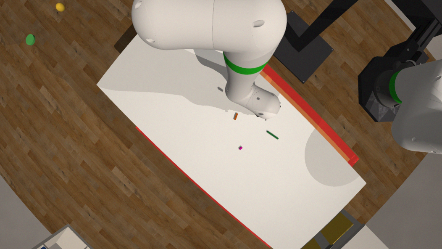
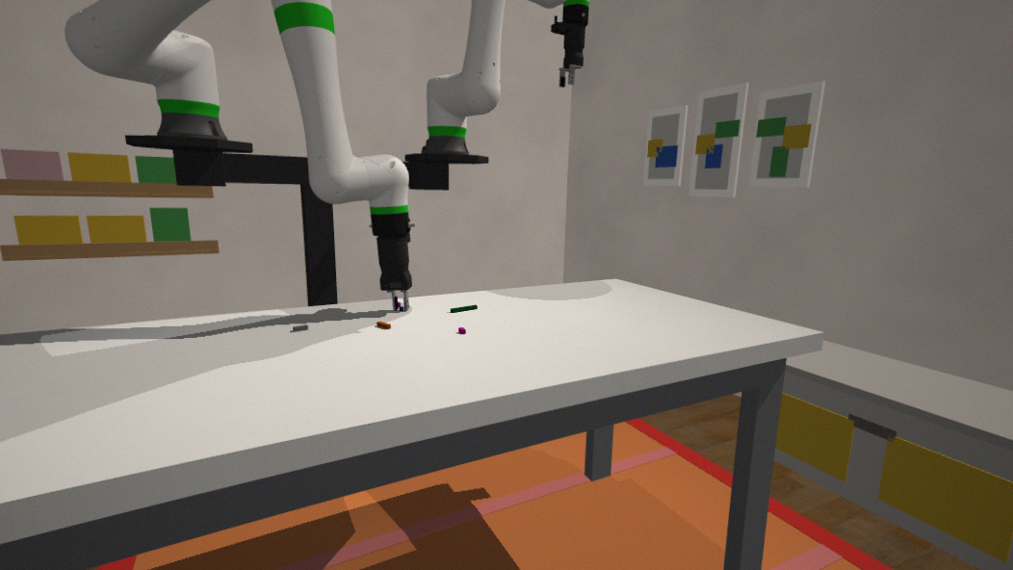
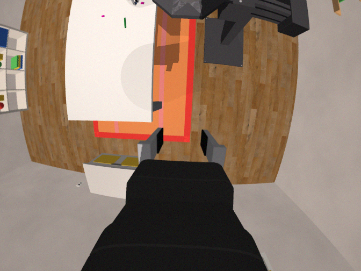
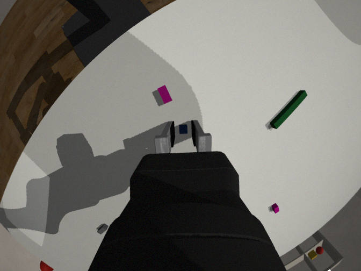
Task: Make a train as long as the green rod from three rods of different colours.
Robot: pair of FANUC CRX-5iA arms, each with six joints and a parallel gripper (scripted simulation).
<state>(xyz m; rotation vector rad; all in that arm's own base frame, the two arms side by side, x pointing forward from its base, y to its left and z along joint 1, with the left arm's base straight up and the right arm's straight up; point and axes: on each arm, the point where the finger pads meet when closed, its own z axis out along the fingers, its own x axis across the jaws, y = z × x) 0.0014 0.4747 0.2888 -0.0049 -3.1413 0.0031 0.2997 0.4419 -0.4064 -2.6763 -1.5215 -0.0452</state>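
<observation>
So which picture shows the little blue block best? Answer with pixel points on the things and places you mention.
The right wrist view: the blue block (image 2: 402,309) (image 4: 182,129) sits unobstructed between the pincer's open fingers. The exterior view shows only a speck there; in the top and left wrist views, I can't make it out.

Open tabletop separates the green rod (image 1: 272,134) (image 2: 463,309) (image 3: 124,22) (image 4: 288,109) from the jaws (image 2: 401,300).
</observation>
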